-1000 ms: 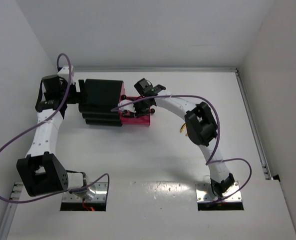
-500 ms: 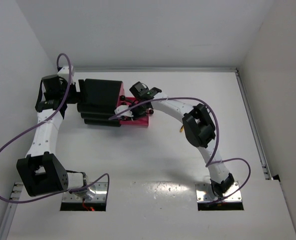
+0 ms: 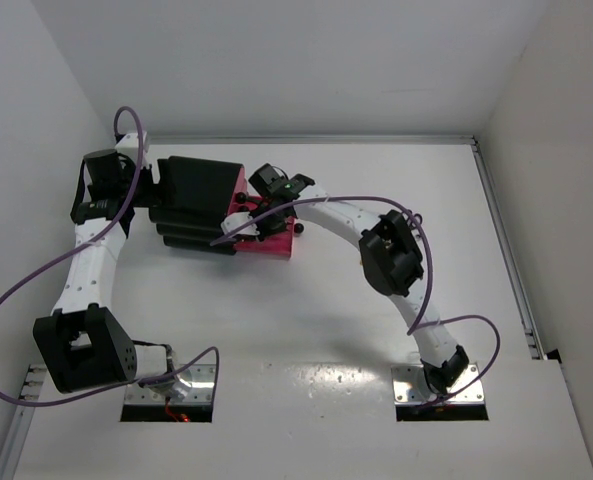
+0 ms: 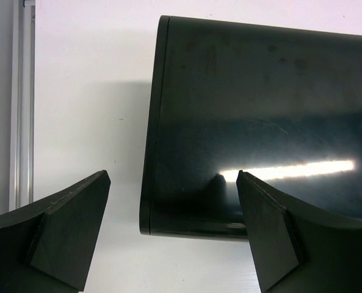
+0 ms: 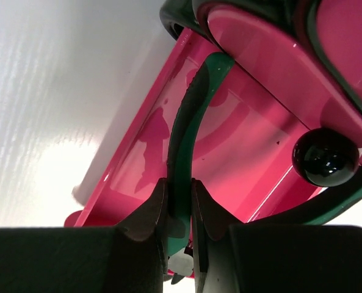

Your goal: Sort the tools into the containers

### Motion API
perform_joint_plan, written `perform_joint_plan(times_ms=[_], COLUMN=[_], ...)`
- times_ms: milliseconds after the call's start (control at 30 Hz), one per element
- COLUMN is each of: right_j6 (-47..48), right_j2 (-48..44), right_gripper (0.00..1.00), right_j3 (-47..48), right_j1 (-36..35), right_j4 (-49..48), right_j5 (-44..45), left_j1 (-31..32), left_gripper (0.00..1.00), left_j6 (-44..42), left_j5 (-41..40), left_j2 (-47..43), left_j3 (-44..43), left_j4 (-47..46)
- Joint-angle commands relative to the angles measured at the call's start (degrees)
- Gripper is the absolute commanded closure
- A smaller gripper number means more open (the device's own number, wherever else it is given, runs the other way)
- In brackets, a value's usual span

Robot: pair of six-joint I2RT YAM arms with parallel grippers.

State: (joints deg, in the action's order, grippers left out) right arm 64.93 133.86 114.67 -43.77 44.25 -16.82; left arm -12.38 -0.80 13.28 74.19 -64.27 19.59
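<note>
Right wrist view: the right gripper (image 5: 179, 190) pinches the pliers (image 5: 190, 116) handle over the open pink drawer (image 5: 248, 152); the left gripper (image 4: 173, 183) gapes wide at the black cabinet (image 4: 260, 110), holding nothing.

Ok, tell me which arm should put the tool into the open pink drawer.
Right: the right pincer grips the tool over the open pink drawer; the left pincer is open and empty behind the black cabinet.

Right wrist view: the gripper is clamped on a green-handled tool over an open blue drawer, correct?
The drawer is pink, not blue; the right wrist view shows it. The right gripper is clamped on the green-handled tool over it.
</note>
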Motion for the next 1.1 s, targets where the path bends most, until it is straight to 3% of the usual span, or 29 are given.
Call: perform_joint_plan(times_ms=[0,167,300,533,733,1067], right_j6=[0.90,-0.23,-1.82,-7.61,-18.32,-60.33], right_j2=[0.17,0.70,1.31,-2.10,-10.89,-30.92], right_gripper=[0.97,0.91,0.62,0.39,0.38,0.40], right_j3=[3.02,1.69,1.17,-1.73,-9.19,-30.61], right_j1=[-0.35,0.17,0.17,0.17,2.80,14.40], right_j4=[-2.94,-4.16,-6.63,-12.51,-21.37,-34.14], right_j5=[-0.32,-0.32,0.82,1.97,0.82,-2.96], left_j1=[-0.63,-0.63,-0.63,-0.63,-0.63,-2.90], left_gripper=[0.09,0.09,0.09,0.09,0.09,0.09], left_j6=[0.53,0.53,0.53,0.53,1.67,4.05], left_j5=[1.05,1.05,1.05,1.05,1.05,-12.21], left_j2=[-0.10,-0.10,-0.10,-0.10,-1.85,-0.45], left_j3=[0.46,0.46,0.46,0.46,-3.30,-9.73], left_j4=[-2.10,-2.10,-2.10,-2.10,-2.10,1.76])
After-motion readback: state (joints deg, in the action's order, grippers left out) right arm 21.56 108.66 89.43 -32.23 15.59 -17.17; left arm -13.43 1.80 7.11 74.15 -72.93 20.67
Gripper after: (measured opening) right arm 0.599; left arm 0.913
